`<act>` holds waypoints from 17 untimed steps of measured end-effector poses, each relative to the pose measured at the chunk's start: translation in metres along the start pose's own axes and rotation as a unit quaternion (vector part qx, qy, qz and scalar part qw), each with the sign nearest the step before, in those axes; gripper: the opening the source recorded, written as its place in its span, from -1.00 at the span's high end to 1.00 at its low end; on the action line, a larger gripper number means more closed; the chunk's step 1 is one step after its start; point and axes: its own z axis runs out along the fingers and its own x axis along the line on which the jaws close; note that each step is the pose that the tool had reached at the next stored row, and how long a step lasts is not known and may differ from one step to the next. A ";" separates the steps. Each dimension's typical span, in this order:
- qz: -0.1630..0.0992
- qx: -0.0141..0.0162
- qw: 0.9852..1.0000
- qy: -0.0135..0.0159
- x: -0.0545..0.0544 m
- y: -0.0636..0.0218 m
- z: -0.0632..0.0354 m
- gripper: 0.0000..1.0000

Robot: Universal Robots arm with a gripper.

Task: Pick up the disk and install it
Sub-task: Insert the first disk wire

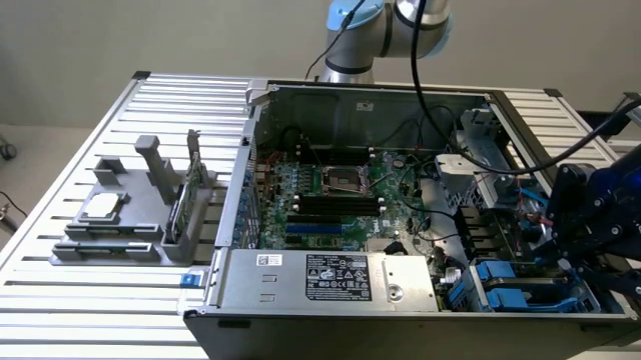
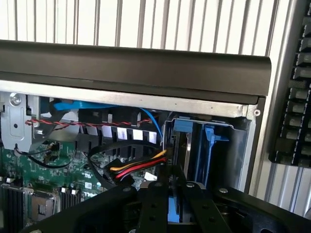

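Disk (image 2: pixel 177 209) edge-on, blue carrier pinched by tool (image 2: pixel 171 175), near drive bay (image 2: pixel 228 125), computer case's (image 1: pixel 251 150) 4 o'clock corner

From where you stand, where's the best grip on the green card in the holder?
Probably the card's long top edge, coming straight down from above. It is thin and stands upright on edge, with its lower edge sunk in the grey holder, so the top is the freest part. Close the fingers across its flat faces.
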 end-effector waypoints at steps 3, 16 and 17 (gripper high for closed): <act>0.009 0.004 1.000 -0.004 0.000 0.0000 -0.0001 0.67; 0.017 0.016 0.999 -0.032 0.009 0.0014 0.0012 0.67; 0.017 0.017 0.999 -0.033 0.009 0.0021 0.0013 0.67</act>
